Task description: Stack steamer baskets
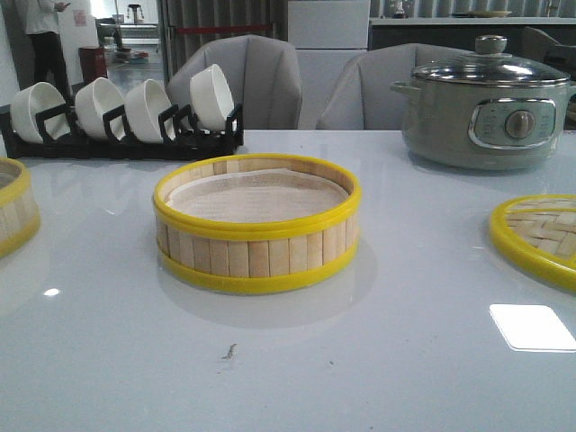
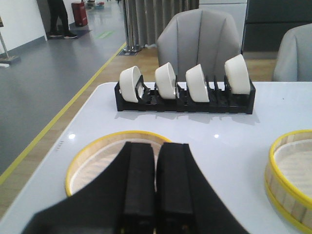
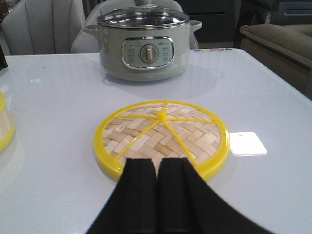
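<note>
Front view: a round bamboo-slat steamer basket with yellow rims sits at the centre of the pale glossy table. A second matching basket shows at the left edge, a flat woven yellow-rimmed lid at the right. Far left stands a black rack of white bowls, far right a grey-green electric pot with glass lid.

Left wrist view: the left gripper, fingers pressed together and empty, hovers over the left basket.

Right wrist view: the right gripper, likewise pressed together and empty, hangs over the lid's near edge.
</note>
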`<move>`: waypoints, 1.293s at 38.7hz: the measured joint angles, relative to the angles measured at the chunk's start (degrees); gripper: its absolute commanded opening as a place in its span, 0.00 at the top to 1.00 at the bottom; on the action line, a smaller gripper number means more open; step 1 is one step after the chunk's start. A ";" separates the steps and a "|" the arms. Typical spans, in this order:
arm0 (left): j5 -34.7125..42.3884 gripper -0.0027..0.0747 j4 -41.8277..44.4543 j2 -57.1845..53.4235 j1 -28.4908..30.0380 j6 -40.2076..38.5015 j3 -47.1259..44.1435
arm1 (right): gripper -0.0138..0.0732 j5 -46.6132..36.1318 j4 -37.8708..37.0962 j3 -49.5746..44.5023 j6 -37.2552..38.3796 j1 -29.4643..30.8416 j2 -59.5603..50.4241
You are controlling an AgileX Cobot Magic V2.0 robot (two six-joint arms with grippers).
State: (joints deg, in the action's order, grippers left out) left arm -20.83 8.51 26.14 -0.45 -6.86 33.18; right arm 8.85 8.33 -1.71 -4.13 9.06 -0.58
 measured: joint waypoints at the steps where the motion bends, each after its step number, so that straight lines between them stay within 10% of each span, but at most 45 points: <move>1: -2.41 0.85 0.48 2.72 0.00 0.00 4.20 | 0.79 0.00 0.00 0.00 0.00 0.00 0.00; 15: -26.55 0.85 6.18 31.28 0.00 2.27 46.04 | 0.79 0.00 0.00 0.00 0.00 0.00 0.00; 50: -35.40 0.85 5.66 39.27 0.00 10.13 48.41 | 0.79 0.00 0.00 0.00 0.00 0.00 0.00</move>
State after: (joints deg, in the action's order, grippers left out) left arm -56.24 14.17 65.41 -0.45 3.27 81.58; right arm 8.85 8.33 -1.71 -4.13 9.06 -0.58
